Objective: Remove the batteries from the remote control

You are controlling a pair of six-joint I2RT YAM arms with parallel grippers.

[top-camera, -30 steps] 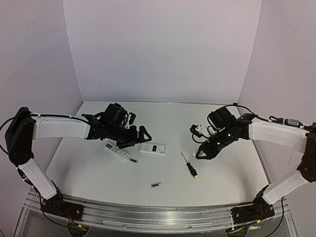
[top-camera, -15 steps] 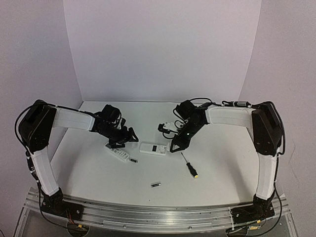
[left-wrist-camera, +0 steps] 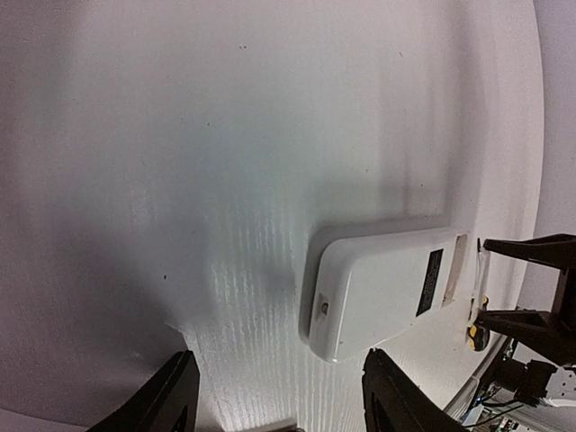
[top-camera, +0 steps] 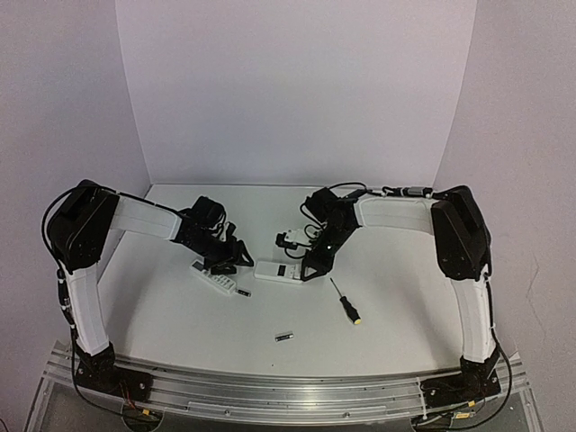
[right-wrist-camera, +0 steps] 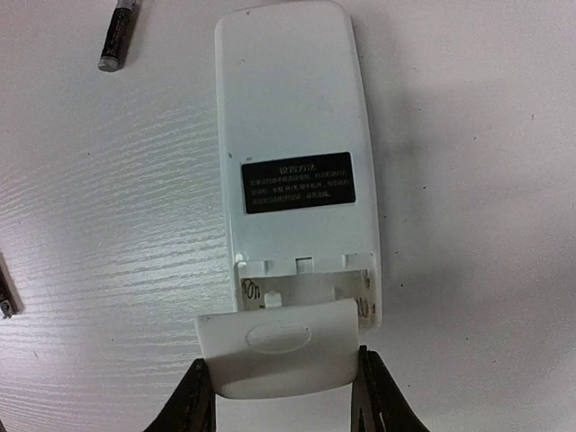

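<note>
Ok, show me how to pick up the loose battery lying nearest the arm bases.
Grip the battery across its middle, coming straight down from above, with the jaws closing on its long sides. It lies flat on the table, a thin cylinder pointing roughly left to right with free space all round. Its small ends offer little to hold.

Table (top-camera: 405, 306): white, matte | left of middle: tilted white remote (top-camera: 213, 278), small battery (top-camera: 244, 292) laid just beside its near end | middle: second white remote (top-camera: 277, 271), label side up, loose cover (right-wrist-camera: 279, 351) seen at its open end | right: screwdriver (top-camera: 345, 301) | near edge: second battery (top-camera: 284, 337), set well apart
</note>
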